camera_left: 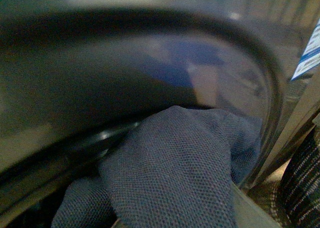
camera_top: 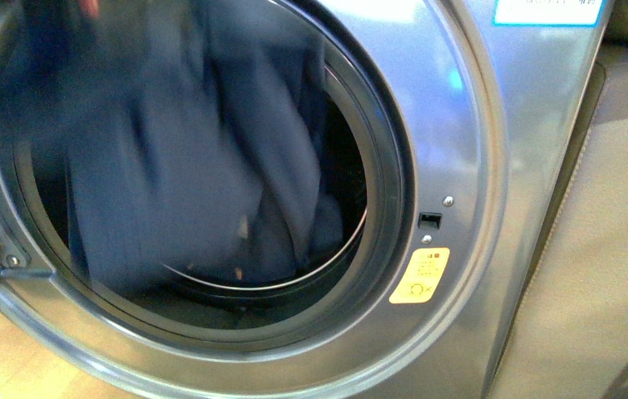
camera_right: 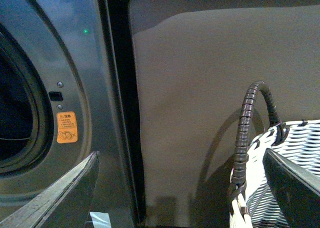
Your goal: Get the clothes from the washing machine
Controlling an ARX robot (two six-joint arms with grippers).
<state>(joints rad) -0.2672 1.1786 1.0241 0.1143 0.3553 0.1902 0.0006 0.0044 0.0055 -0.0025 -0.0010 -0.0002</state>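
Observation:
The washing machine [camera_top: 460, 125] fills the front view, grey, with its round porthole open. The clothes [camera_top: 169, 166], a dark navy garment, hang blurred across the porthole mouth, partly outside the drum. In the left wrist view the clothes [camera_left: 175, 168] show as navy mesh fabric close to the camera. They cover my left gripper, which is shut on them, so its fingers are hidden. My right gripper [camera_right: 180, 198] stands open and empty beside the washing machine [camera_right: 75, 48], to the right of the porthole, with one of its fingers [camera_right: 55, 193] near the washer's front.
A grey-and-white woven basket [camera_right: 280, 168] with a dark wrapped handle [camera_right: 245, 133] stands right of the washer, close to my right gripper. A beige padded surface [camera_right: 200, 88] lies behind it. An orange sticker [camera_top: 420, 276] sits by the door latch.

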